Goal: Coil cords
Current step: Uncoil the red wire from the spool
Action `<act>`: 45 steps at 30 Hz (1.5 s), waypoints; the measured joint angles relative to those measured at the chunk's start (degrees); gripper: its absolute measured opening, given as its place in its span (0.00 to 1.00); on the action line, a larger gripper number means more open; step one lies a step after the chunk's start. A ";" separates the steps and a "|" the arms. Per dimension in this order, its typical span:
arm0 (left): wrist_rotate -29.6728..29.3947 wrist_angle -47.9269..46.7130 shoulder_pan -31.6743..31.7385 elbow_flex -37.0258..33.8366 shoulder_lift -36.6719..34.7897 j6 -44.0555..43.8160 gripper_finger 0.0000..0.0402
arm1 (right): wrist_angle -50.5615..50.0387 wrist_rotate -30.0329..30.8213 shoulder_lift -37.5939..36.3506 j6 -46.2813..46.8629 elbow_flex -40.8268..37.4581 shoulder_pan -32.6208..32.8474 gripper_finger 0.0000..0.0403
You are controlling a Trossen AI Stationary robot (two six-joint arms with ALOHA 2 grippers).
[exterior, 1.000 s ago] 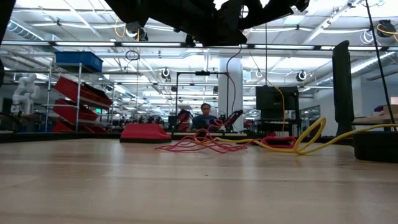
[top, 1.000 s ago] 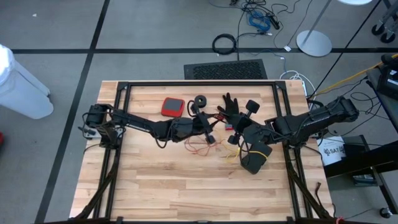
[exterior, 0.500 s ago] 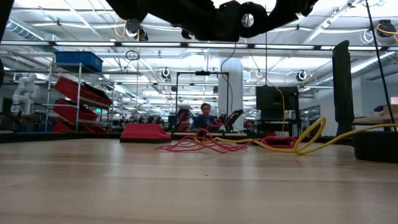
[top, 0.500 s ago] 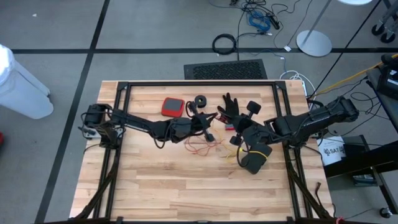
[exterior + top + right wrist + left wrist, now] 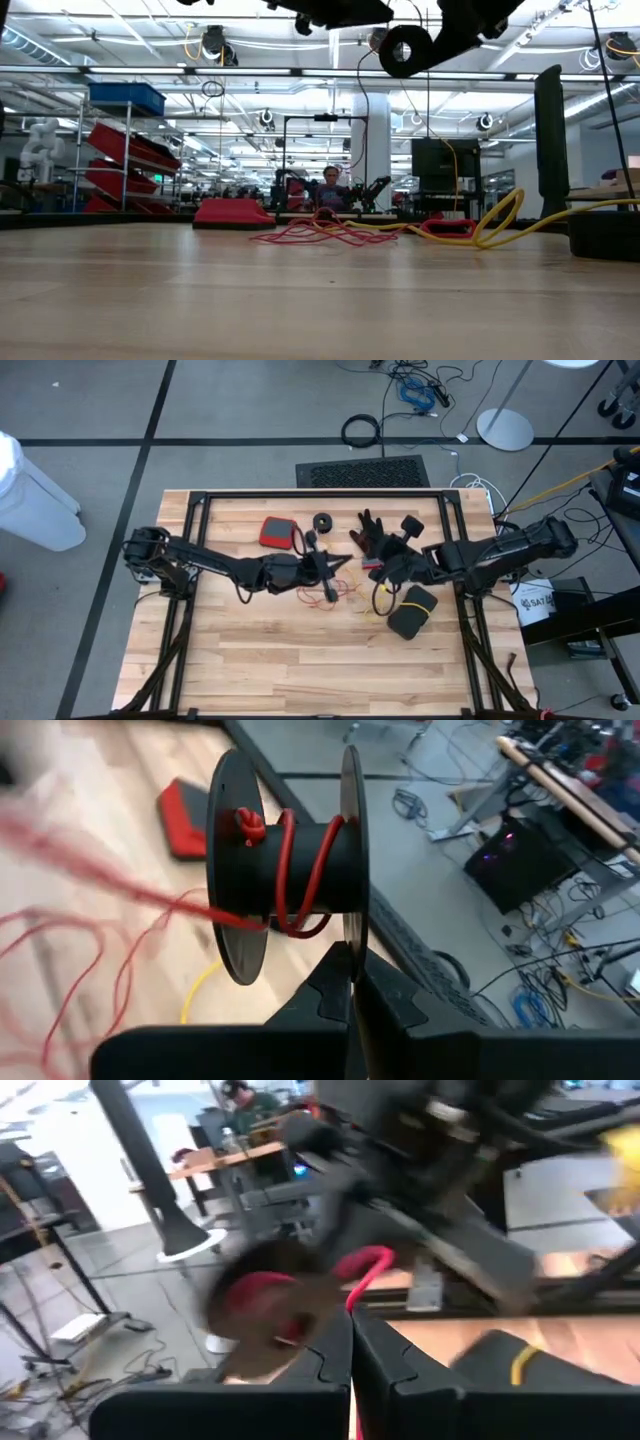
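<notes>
The red-orange cord (image 5: 320,598) lies in loose loops on the middle of the table, also seen in the low view (image 5: 320,232). One end is wound a few turns on a black reel (image 5: 285,870), which hangs high above the table (image 5: 405,50) in my shut right gripper (image 5: 352,982). My left gripper (image 5: 351,1342) is level beside it (image 5: 338,568), shut on a stretch of the red cord. The yellow cord (image 5: 378,600) lies on the wood to the right (image 5: 495,228). My left gripper pinches the red cord (image 5: 362,1275) between its two fingertips, coming level from the table's left. The picture is blurred, so I cannot tell more of the hold. My right gripper pinches the rim of one flange of the reel (image 5: 350,942) between its fingertips. It comes from the table's right, slanting down. The reel is lifted clear, and red cord trails slack from its core to the table.
A red pad (image 5: 277,532), a black reel (image 5: 322,522), a black glove (image 5: 370,530) and a small red-and-grey block lie toward the far edge. A black pouch (image 5: 412,610) sits right of centre. A black frame (image 5: 320,495) borders the table. Bare wood lies at the near side.
My left gripper has shut on the red cord and gone up. My right gripper has turned at the wrist, so the reel now shows its round face in the low view, lower than before. The cord loops on the table have stayed put.
</notes>
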 joint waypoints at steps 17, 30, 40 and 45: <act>-3.97 -9.12 3.98 0.02 7.41 -4.37 0.00 | 14.30 -0.07 0.02 -11.14 0.00 -2.22 0.00; -9.22 -16.19 8.24 0.00 -0.44 -3.50 0.00 | -6.56 -2.90 0.02 0.70 0.00 0.03 0.00; -3.53 -12.51 3.11 0.00 -7.56 -2.98 0.00 | -11.42 -2.35 0.32 3.40 0.00 -2.22 0.00; 3.19 -11.68 -0.87 0.02 -5.13 -4.88 0.00 | -8.41 1.86 0.46 3.07 0.00 -4.27 0.00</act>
